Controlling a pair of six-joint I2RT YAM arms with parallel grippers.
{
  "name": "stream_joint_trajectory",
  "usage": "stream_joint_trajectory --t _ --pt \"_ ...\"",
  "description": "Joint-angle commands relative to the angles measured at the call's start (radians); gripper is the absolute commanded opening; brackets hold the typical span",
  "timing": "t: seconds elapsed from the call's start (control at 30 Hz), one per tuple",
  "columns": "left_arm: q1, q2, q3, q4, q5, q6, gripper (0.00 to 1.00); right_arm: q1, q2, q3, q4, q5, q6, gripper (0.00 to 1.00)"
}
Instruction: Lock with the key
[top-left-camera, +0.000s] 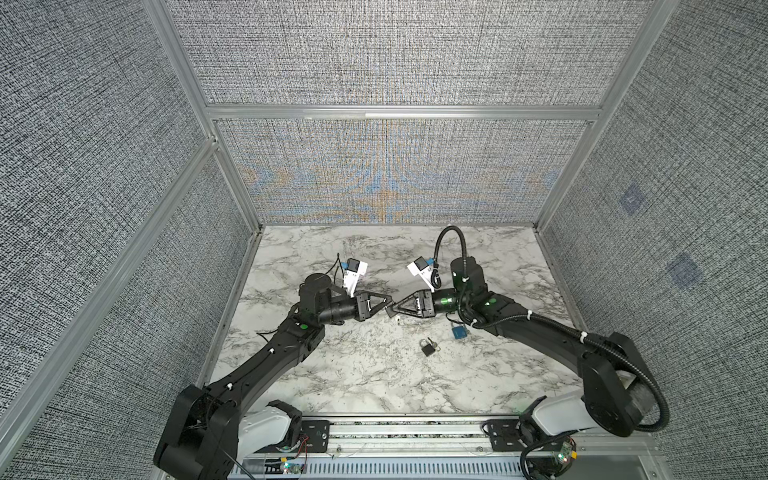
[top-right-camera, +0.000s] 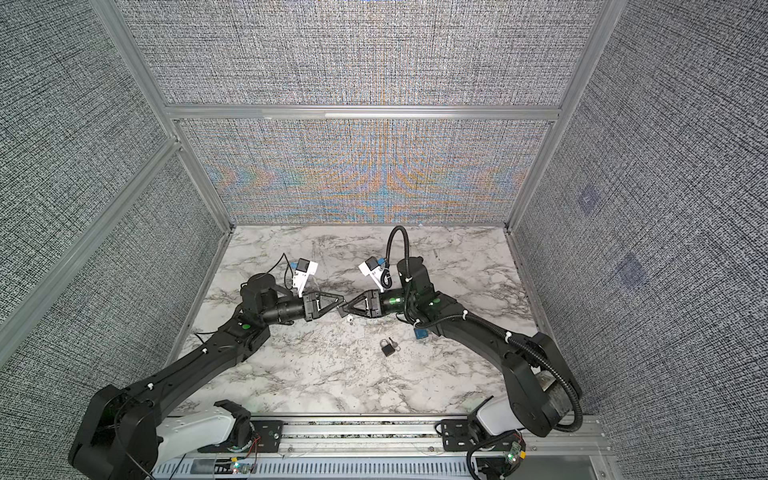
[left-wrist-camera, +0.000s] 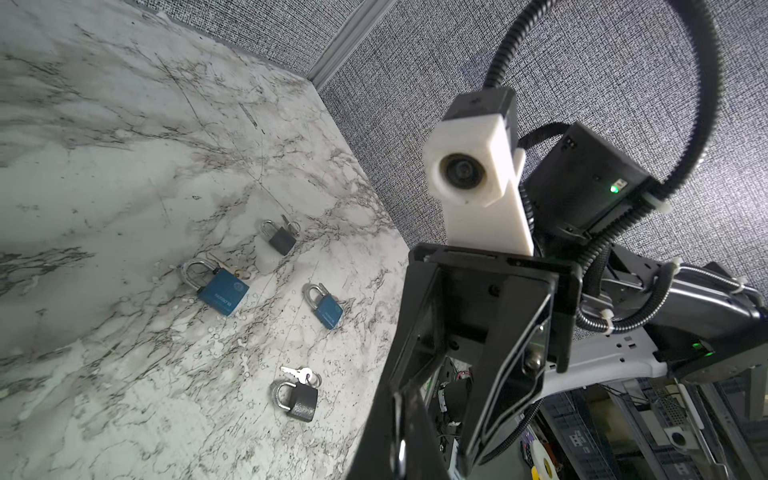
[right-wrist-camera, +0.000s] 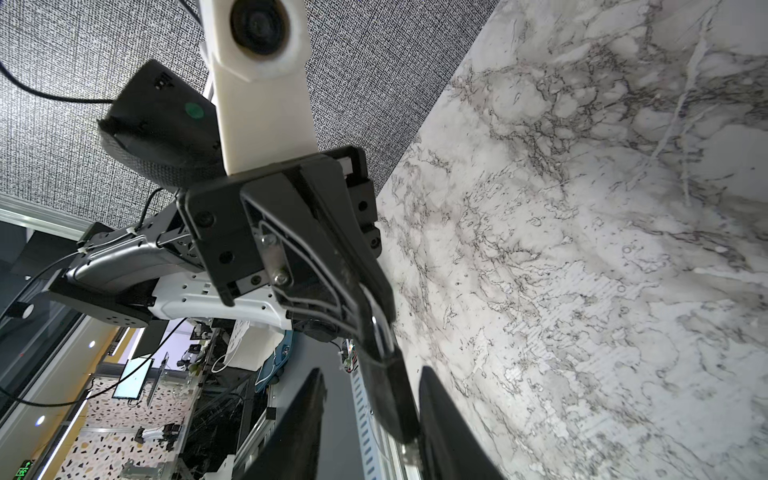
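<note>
Nearest the robot's base, a loose black padlock (top-left-camera: 428, 348) is lying on the marble bench (top-left-camera: 332, 374) with its keys beside the shackle. Just past it a small blue padlock (top-left-camera: 459, 332) is sitting half under the right arm. The left wrist view is also showing a larger blue padlock (left-wrist-camera: 222, 289) and a small dark padlock (left-wrist-camera: 280, 240) on the bench, both apart from the others. Beyond the loose locks, above the middle of the bench, the two arms are meeting tip to tip in both top views. The left gripper (top-left-camera: 390, 303) is pinched tight on what looks like a raised black padlock (right-wrist-camera: 390, 399). A silver curve, probably the shackle, is showing between its tips, and the dark body is sticking out towards the other arm. The right gripper (top-left-camera: 395, 310) is standing with its fingers (right-wrist-camera: 299, 428) apart on either side of that body, one close against it and one clear of it, so it is not clamping anything. A small pale thing (top-left-camera: 397, 319), likely the key or its ring, is hanging just below the meeting point, too small to be sure of. Farther back the bench is running bare to the fabric wall. The step in hand seems to be a mid-air regrasp, with the lock steadied by the left arm alone. The next move probably calls for the right gripper to close squarely on the lock body. It could then take over the lock while the left gripper is letting go of the body.
</note>
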Motion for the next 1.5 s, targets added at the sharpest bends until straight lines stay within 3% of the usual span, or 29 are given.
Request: stream_joint_trajectory --t 0.0,0.33,0.77,1.2,1.47 --pt "0.007 0.000 0.014 -0.012 -0.048 -0.028 0.00 -0.008 -0.019 -0.022 0.044 -0.013 0.008 0.39" --pt "0.012 -0.028 0.015 0.030 -0.100 -0.062 0.00 -0.012 -0.043 -0.055 0.061 -0.023 0.006 0.39" --pt "0.013 0.002 0.020 0.102 -0.068 -0.133 0.00 0.002 0.010 0.008 0.042 -0.022 -0.014 0.33" --pt "0.019 -0.008 0.018 0.100 -0.071 -0.134 0.00 -0.020 -0.037 0.061 -0.129 0.067 -0.122 0.36" --pt "0.018 -0.001 0.040 0.090 -0.065 -0.151 0.00 -0.009 -0.008 0.073 -0.134 0.063 -0.128 0.36"
